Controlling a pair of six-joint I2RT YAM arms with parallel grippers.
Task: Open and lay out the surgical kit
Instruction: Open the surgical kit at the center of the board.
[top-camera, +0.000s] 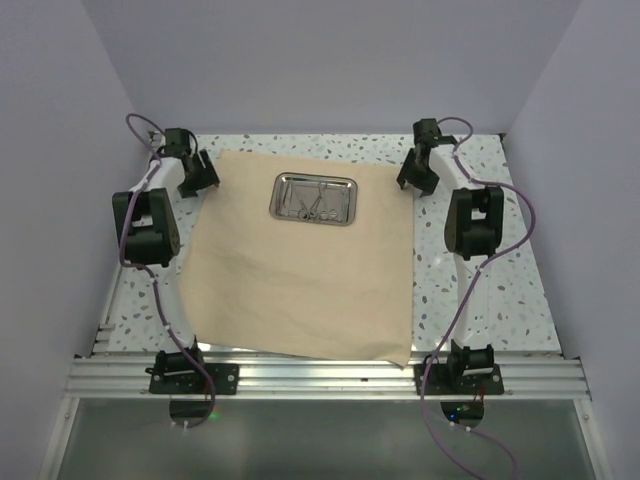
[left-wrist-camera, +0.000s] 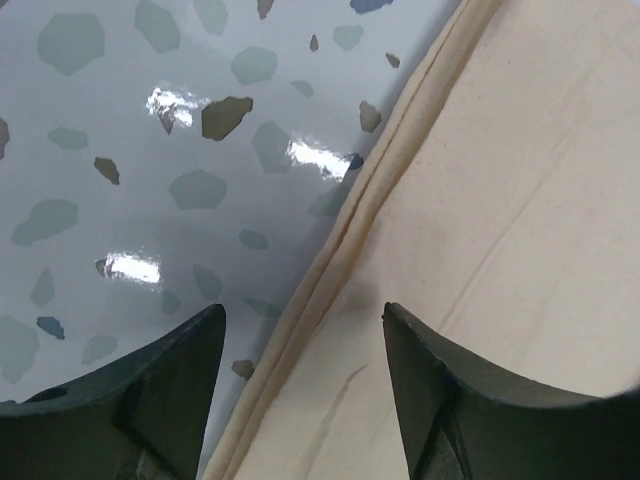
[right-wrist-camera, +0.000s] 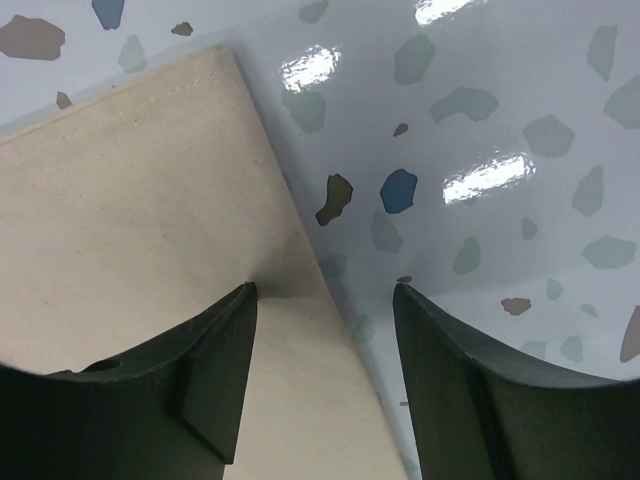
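Two hands sit at the far corners of the tan cloth wrap, which lies spread almost flat on the speckled worktop.

At the far-left corner, the left hand is low over the cloth's stitched hem. Its jaws stand apart and grip nothing. In the wrist view one finger is over bare worktop and the other over cloth, with the hem running between them.

In the middle, toward the far edge of the wrap, rests the shallow steel tray. The small silver instruments lie inside it, too small to tell apart.

At the far-right corner, the right hand mirrors the left. Its jaws are also parted and empty and straddle the cloth's side edge just below the corner, one finger over cloth and one over worktop.

The unwrapping step looks nearly finished, and what remains appears to be squaring the far corners. The next move probably calls for each hand to pinch its edge thinly and draw outward together so the sheet tightens evenly. The pull should be gentle, or the tray could slide with the cloth. The instruments are not yet laid out.
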